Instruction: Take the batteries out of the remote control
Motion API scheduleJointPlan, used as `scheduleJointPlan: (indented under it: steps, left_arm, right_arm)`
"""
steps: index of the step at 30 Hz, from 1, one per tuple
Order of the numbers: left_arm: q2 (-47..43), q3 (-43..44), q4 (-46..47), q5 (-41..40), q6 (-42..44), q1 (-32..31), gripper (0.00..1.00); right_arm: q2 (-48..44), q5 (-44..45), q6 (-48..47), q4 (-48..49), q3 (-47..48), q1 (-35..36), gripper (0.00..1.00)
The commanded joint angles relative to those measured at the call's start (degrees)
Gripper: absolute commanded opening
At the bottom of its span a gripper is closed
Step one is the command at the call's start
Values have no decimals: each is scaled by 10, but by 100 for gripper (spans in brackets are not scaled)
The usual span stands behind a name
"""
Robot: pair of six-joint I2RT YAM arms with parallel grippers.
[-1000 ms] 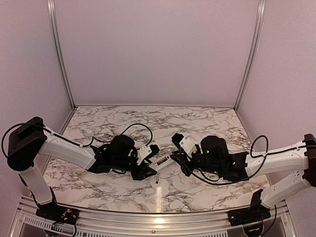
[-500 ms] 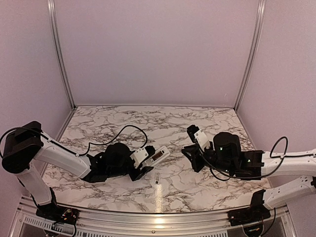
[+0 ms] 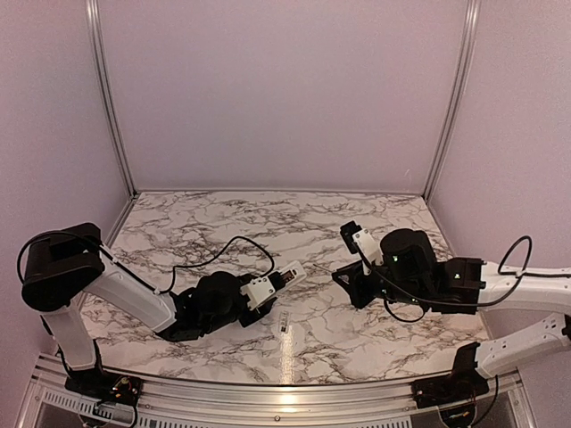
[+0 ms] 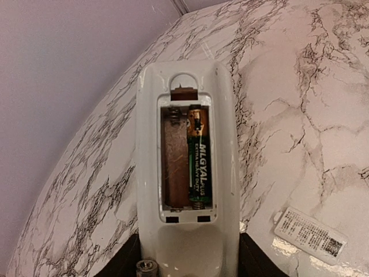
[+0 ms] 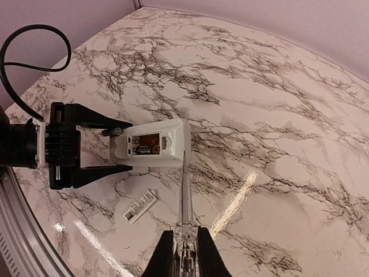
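The left claw (image 5: 124,146) is closed on one end of the remote control (image 4: 228,144) and holds it off the table (image 4: 311,115) with its open compartment (image 4: 173,161) facing up. One green-labelled battery (image 4: 197,161) lies in one slot, and the slot beside it shows only its reddish-brown floor. The right claw (image 5: 184,245) is clamped on a thin grey rod (image 5: 184,184), whose tip is just beside the remote's free end, and a small white cover piece (image 5: 140,206) lies on the table nearby.

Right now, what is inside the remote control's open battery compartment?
In the left wrist view, one green-and-black battery lies in the right slot of the remote control. The left slot is empty, reddish floor bare. The floor under the battery is covered.
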Motion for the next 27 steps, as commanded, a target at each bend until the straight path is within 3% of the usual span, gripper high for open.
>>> scheduleJointPlan:
  steps: [1, 12, 18, 24, 27]
  left_arm:
    - [12, -1, 38, -71, 50, -11, 0]
    - [25, 22, -10, -103, 48, -18, 0]
    - [29, 24, -21, -97, 48, -18, 0]
    - [38, 28, -69, -77, 52, -18, 0]
    - [40, 32, -90, -47, 46, -18, 6]
  right_arm:
    - [15, -53, 28, -84, 53, 4, 0]
    - [123, -118, 8, -207, 191, 4, 0]
    - [185, -102, -1, -249, 253, 5, 0]
    - [198, -57, 6, -243, 251, 4, 0]
    - [196, -43, 11, -234, 234, 4, 0]
